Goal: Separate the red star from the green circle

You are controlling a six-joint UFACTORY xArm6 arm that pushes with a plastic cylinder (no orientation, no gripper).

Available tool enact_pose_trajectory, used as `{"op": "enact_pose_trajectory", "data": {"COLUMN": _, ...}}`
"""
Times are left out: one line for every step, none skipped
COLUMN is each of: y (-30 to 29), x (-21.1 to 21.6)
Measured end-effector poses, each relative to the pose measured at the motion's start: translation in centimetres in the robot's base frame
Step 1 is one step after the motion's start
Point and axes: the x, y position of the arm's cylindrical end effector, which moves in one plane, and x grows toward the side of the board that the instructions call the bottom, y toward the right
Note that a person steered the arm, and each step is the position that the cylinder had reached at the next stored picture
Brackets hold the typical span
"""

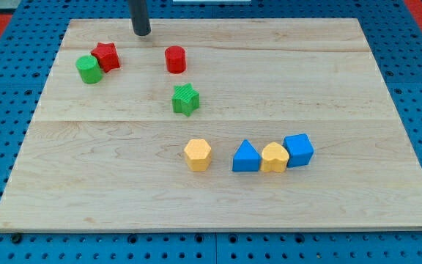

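Note:
The red star (107, 56) lies near the view's top left of the wooden board (218, 205). The green circle (89, 70) sits just below and left of it, touching it. My tip (141, 33) is down near the board's top edge, up and to the right of the red star, a short gap away from it and touching no block.
A red cylinder (175, 59) lies right of the star and a green star (186, 100) below that. Lower down sit a yellow hexagon (197, 155), then a row of blue triangle (246, 157), yellow block (274, 158) and blue cube (298, 149).

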Motion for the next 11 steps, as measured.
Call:
{"op": "enact_pose_trajectory", "data": {"y": -2.2, "x": 0.0}}
{"op": "enact_pose_trajectory", "data": {"y": -4.6, "x": 5.4}}
{"op": "enact_pose_trajectory", "data": {"y": -4.2, "x": 9.6}}
{"op": "enact_pose_trajectory", "data": {"y": -5.6, "x": 8.2}}
{"op": "enact_pose_trajectory", "data": {"y": -9.8, "x": 8.4}}
{"op": "enact_pose_trajectory", "data": {"y": -6.2, "x": 11.8}}
{"op": "enact_pose_trajectory", "data": {"y": -5.2, "x": 14.4}}
{"op": "enact_pose_trajectory", "data": {"y": -6.4, "x": 15.6}}
{"op": "enact_pose_trajectory", "data": {"y": -9.4, "x": 16.0}}
{"op": "enact_pose_trajectory", "data": {"y": -6.3, "x": 19.7}}
{"op": "enact_pose_trajectory", "data": {"y": -4.5, "x": 23.6}}
